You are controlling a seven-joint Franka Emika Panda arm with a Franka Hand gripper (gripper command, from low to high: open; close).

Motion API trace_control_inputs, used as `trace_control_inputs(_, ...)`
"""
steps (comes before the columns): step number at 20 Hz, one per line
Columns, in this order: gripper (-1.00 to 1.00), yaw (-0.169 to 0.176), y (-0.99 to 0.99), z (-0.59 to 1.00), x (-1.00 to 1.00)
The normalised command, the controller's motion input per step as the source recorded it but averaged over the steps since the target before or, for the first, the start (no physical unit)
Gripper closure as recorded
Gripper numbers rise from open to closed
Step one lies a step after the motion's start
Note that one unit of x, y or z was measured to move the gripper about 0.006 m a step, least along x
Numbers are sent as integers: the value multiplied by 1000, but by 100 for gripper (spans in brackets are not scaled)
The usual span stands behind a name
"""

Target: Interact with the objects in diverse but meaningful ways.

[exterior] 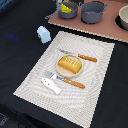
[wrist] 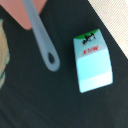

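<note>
A pale blue rounded-top block [exterior: 44, 34], printed like a milk carton, stands on the dark table beside the striped placemat [exterior: 95, 80]. In the wrist view the block [wrist: 92, 62] lies below the camera. A golden-brown scored bread loaf [exterior: 69, 64] rests on a small plate at the placemat's middle. A small white fish-shaped piece [exterior: 51, 85] lies near the placemat's front edge. A yellow cheese wedge [exterior: 65, 8] sits inside a grey pot [exterior: 68, 10] at the back. No gripper or arm shows in either view.
A knife [exterior: 80, 56] and a fork [exterior: 67, 80] with orange handles flank the plate. A second grey pot [exterior: 93, 12] and a bowl [exterior: 123, 19] stand on a pink board [exterior: 100, 29]. A grey pot handle [wrist: 42, 40] reaches towards the block.
</note>
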Motion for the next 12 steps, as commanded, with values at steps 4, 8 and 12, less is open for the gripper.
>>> trace_control_inputs(4, -100, 34, -914, 22, 252)
trace_control_inputs(8, -100, 53, -566, -174, -53)
trace_control_inputs(12, -100, 29, -264, -404, -256)
